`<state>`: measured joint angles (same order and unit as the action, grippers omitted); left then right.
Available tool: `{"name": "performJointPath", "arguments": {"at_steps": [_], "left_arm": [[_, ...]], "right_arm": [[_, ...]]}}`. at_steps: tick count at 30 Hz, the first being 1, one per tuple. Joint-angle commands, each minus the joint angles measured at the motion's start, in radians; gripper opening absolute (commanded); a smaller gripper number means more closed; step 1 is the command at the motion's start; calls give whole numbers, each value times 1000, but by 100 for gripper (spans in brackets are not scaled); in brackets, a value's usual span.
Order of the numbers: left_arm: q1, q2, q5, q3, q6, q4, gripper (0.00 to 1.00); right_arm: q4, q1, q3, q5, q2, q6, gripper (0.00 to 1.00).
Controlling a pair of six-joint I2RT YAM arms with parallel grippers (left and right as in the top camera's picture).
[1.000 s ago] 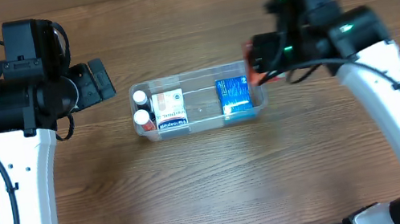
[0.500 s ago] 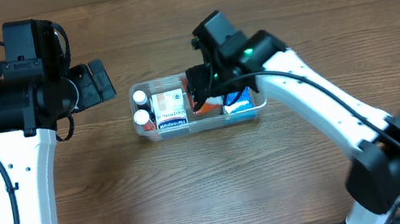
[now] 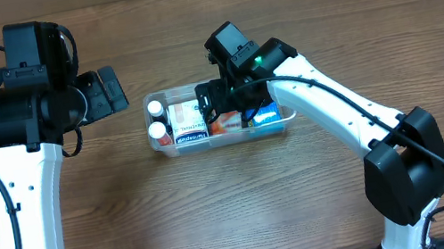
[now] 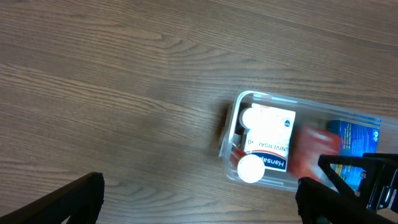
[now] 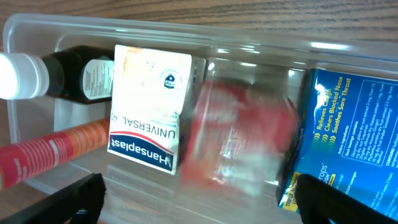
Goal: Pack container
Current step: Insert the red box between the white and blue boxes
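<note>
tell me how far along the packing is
Done: the Hansaplast box, two white-capped bottles and the blue box sit in the container. Just released: a blurred red pack is in the middle gap under the open right gripper. To do: no other item shows outside; the left gripper is open and empty.

A wood-grain bench (image 3: pixel 235 204) carries everything. Inside the container (image 5: pixel 186 28) sits a white Hansaplast box (image 5: pixel 149 112), its face printed "UNIVERSAL" above a blue band. Just beside it at one end are a dark bottle (image 5: pixel 81 78) with a white cap (image 5: pixel 22 76) and a red-orange bottle (image 5: pixel 56 152), the two close together. At the box's other side is a red and whitish item (image 5: pixel 239 137), too blurred to name. Past that is a blue box (image 5: pixel 348 137) printed "Soothes Sore Throat".
</note>
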<state>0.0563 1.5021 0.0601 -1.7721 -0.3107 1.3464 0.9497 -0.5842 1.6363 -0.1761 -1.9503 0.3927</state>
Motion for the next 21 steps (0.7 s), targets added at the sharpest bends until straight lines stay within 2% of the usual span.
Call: {"name": "performJointPath", "arguments": {"at_steps": [1,9,14,21], "left_arm": [[-3,3,-8,-13,12,-1,100],[-3,3,-8,-13,12,0,100],[-3,3,-2,-13,24,2,100],[-3,3,-1,-13,47,0,100]], "right_arm": [[-6,-4,11,6,9,5,100],[-7,-4,11,10,10,3,100],[-8,-4,14,77,40,-36,100],[-14,34,71,341,198,-52,100]]}}
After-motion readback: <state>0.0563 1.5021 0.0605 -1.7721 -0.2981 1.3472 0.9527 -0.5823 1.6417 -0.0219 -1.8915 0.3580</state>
